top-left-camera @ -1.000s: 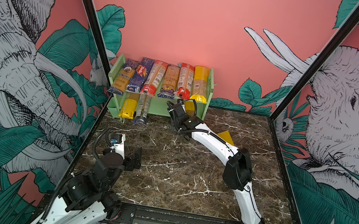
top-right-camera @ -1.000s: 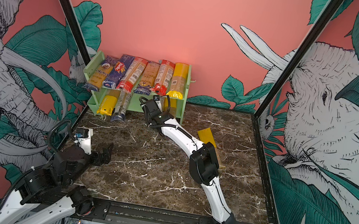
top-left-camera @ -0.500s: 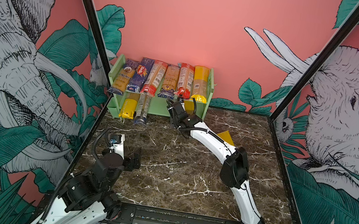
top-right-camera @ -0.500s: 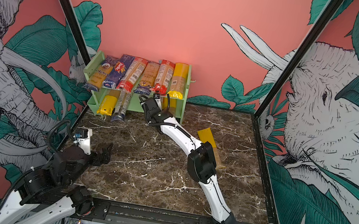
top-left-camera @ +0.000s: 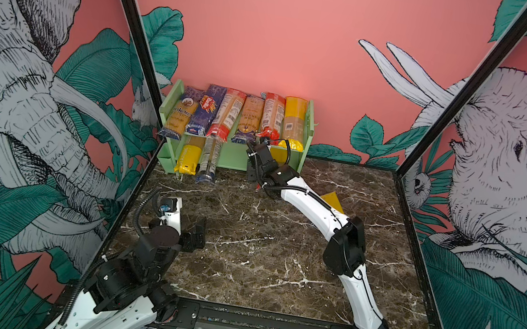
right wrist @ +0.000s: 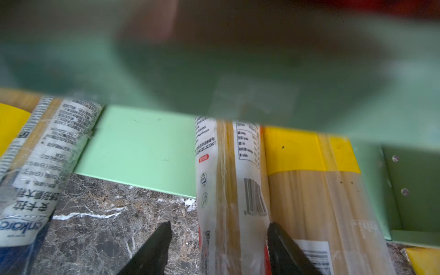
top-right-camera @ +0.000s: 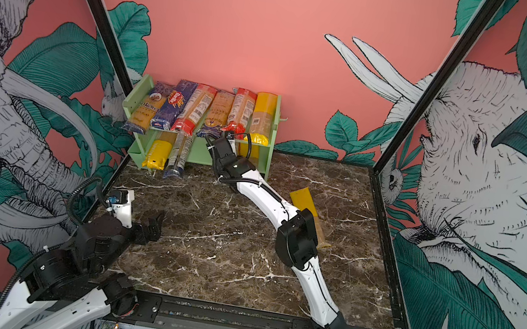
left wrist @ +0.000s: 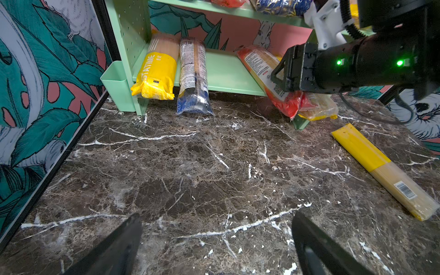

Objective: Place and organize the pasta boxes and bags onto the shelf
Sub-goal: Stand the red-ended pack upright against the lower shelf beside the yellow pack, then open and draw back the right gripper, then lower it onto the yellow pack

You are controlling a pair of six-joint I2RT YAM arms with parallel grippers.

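Right hand (right wrist: pixel 220 225) open, jaws loosely astride red pack (left wrist: pixel 259 69) on lower shelf (left wrist: pixel 223 71), its end overhanging counter (left wrist: pixel 214 166): I'd back straight out, clear of the wrap, then nudge the end in.

bright, even overhead light in both top views, a warm glow on the back wall (top-left-camera: pixel 281 68) over the shelf (top-left-camera: pixel 172 100) — shadows are soft. the right wrist view is out of focus across its upper half; the left wrist view bows at its edges.
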